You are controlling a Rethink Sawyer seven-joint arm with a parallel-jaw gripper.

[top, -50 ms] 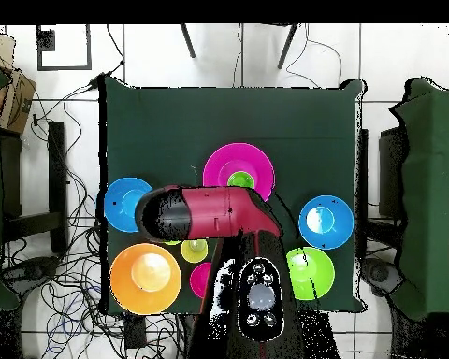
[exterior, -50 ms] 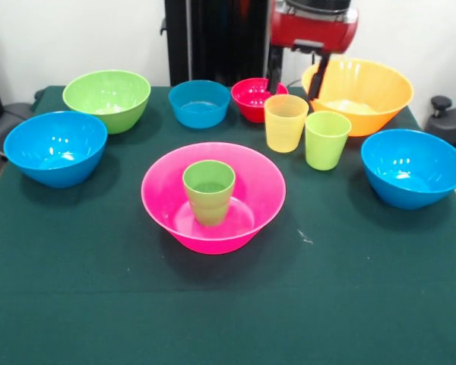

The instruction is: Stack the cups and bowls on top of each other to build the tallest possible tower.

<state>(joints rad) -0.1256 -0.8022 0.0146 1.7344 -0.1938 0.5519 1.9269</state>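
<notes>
Gripper [exterior, -50 ms: 296, 72], fingers apart and empty, hangs at 12 o'clock above the upright yellow-orange cup [exterior, -50 ms: 286, 122]; pink bowl [exterior, -50 ms: 163, 205], holding 1 green cup [exterior, -50 ms: 209, 191], lies toward 7 o'clock.

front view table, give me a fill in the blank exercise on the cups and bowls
1. A green cup stands upright inside the ____ bowl.
2. The yellow-orange cup stands right beside a ____ cup.
3. The small red bowl sits between the small blue bowl and the large ____ bowl.
4. The number of blue bowls on the table is ____.

Missing words: pink; green; orange; three
</notes>
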